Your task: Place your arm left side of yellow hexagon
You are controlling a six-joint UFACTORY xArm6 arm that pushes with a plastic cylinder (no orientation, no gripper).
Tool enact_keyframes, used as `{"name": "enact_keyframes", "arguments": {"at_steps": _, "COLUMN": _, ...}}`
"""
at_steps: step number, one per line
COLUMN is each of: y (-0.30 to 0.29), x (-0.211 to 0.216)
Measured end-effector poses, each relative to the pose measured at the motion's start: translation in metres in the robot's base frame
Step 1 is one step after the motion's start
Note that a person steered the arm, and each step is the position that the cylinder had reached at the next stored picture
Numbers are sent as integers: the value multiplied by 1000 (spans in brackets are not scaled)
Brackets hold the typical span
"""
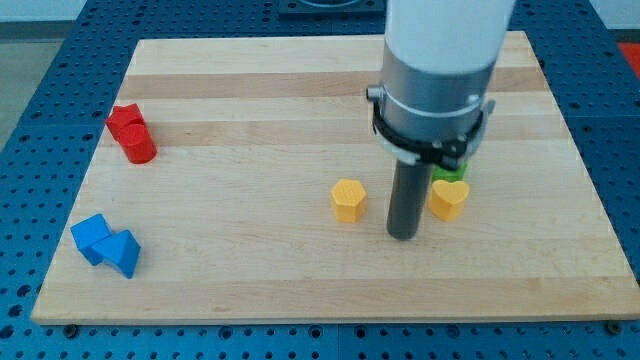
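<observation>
The yellow hexagon (348,199) stands on the wooden board (250,270), a little right of the middle. My tip (402,236) touches the board to the right of the hexagon and slightly nearer the view's bottom, with a small gap between them. A yellow heart-shaped block (449,198) sits just right of the rod. A green block (450,170) shows partly behind the arm, just above the yellow heart.
Two red blocks (131,134) sit together at the view's left, toward the top. Two blue blocks (106,244) sit together at the lower left. The arm's wide grey body (435,70) hides part of the board at the upper right.
</observation>
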State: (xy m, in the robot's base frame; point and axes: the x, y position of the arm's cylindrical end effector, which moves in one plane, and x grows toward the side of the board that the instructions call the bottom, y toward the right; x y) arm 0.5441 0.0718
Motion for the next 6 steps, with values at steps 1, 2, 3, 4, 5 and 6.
{"name": "enact_keyframes", "arguments": {"at_steps": 1, "y": -38, "x": 9}}
{"name": "enact_keyframes", "arguments": {"at_steps": 2, "y": -90, "x": -3}}
{"name": "enact_keyframes", "arguments": {"at_steps": 3, "y": -119, "x": -29}}
{"name": "enact_keyframes", "arguments": {"at_steps": 4, "y": -123, "x": -54}}
{"name": "enact_keyframes", "arguments": {"at_steps": 5, "y": -109, "x": -74}}
{"name": "enact_keyframes", "arguments": {"at_steps": 6, "y": -70, "x": -50}}
